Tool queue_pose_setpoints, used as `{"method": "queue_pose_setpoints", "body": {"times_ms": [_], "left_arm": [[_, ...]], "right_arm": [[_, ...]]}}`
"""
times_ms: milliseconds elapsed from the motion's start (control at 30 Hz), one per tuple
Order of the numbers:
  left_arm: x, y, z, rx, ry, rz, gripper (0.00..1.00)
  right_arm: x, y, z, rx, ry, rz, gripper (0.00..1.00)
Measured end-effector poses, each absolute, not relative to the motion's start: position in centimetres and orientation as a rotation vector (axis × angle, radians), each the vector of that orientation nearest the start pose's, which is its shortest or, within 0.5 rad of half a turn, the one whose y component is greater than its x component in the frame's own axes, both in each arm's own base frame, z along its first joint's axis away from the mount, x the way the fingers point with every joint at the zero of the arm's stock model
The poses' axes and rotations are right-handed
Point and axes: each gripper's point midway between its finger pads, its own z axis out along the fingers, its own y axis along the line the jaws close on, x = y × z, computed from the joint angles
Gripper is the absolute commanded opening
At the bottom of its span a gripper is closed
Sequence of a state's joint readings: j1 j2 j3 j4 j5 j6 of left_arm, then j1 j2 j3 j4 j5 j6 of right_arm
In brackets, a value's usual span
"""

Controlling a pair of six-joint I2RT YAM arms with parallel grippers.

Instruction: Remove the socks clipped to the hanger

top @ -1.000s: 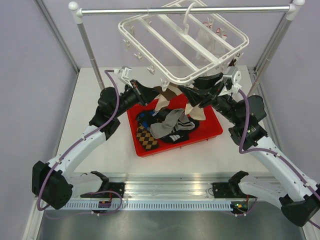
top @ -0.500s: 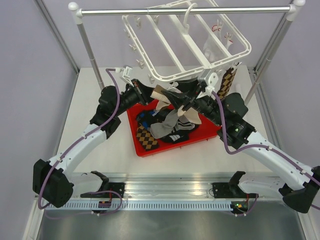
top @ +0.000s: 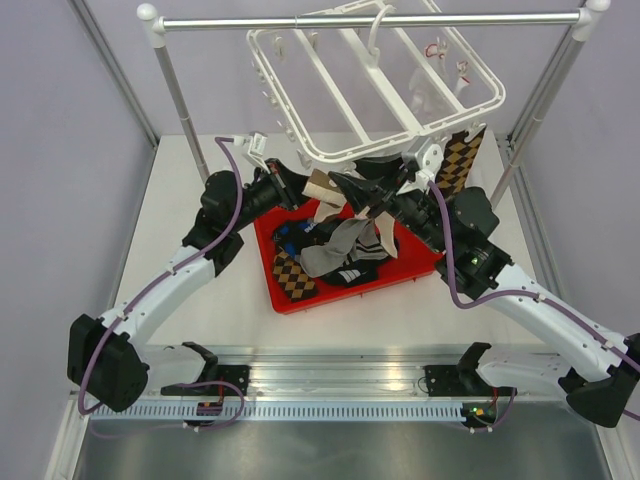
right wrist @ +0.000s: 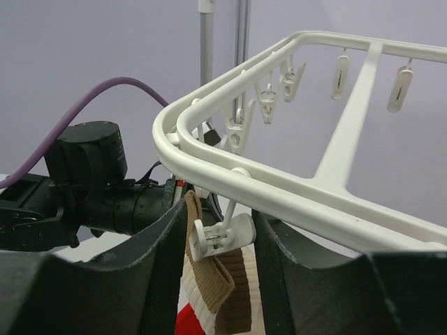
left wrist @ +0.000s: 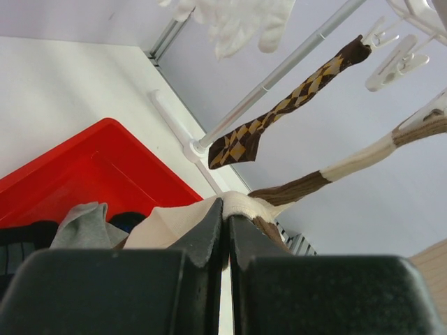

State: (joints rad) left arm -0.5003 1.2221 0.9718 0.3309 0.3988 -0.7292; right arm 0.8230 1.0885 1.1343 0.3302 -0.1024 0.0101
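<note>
Where a clip (right wrist: pixel 222 234) on the near rim of the hanger (right wrist: pixel 300 187) holds its top, the striped sock (left wrist: pixel 363 157) slants down, long axis running from clip to the left gripper (left wrist: pixel 225 234), clenched on its lower end near the red tray (left wrist: pixel 105 160). The right gripper (right wrist: pixel 218 230) is spread astride the clip, rim close above its fingers.

Robot lab cell, plain lilac walls, white table (top: pixel 200 300), aluminium mounting rail (top: pixel 330 385), metal rail stand (top: pixel 370 20), two bolted arms

Hanger (right wrist: pixel 307 190) of smooth, glossy white plastic — striped sock (right wrist: pixel 241 286) of ribbed knit cloth; red tray (left wrist: pixel 105 160) shiny plastic.
</note>
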Motion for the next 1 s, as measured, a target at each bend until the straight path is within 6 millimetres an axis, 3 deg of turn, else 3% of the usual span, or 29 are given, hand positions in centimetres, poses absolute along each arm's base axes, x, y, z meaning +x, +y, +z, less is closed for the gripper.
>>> {"method": "queue_pose_setpoints", "body": {"times_ms": [133, 200, 233, 500, 700, 800, 867, 933, 1000], "left_arm": [[31.4, -27.8, 34.6, 0.165, 1.630, -1.265, 0.05], [31.4, -27.9, 34.6, 0.165, 1.631, -1.265, 0.04], [31.4, -27.9, 34.5, 0.165, 1.632, -1.265, 0.03], [31.6, -27.9, 34.0, 0.152, 1.645, -1.262, 0.03], [33.0, -27.0, 32.2, 0.056, 1.693, -1.184, 0.05], [34.0, -26.7, 30.7, 0.011, 1.730, -1.139, 0.11], [34.7, -26.7, 29.5, -0.005, 1.756, -1.116, 0.21], [35.2, -26.8, 28.0, -0.010, 1.796, -1.090, 0.39], [35.5, -26.7, 26.5, -0.023, 1.828, -1.065, 0.47]], "right_arm": [[25.0, 29.4, 47.1, -0.563, 1.096, 0.783, 0.34], [25.1, 29.4, 47.2, -0.560, 1.095, 0.775, 0.17], [25.2, 29.3, 47.2, -0.554, 1.095, 0.771, 0.02], [25.4, 29.0, 47.4, -0.530, 1.098, 0.767, 0.01], [25.6, 29.0, 47.3, -0.524, 1.104, 0.762, 0.01], [25.7, 29.0, 47.2, -0.522, 1.108, 0.760, 0.01], [25.7, 29.1, 47.1, -0.524, 1.112, 0.760, 0.01], [25.9, 29.2, 46.9, -0.525, 1.118, 0.757, 0.01], [26.0, 29.3, 46.7, -0.526, 1.122, 0.756, 0.01]]}}
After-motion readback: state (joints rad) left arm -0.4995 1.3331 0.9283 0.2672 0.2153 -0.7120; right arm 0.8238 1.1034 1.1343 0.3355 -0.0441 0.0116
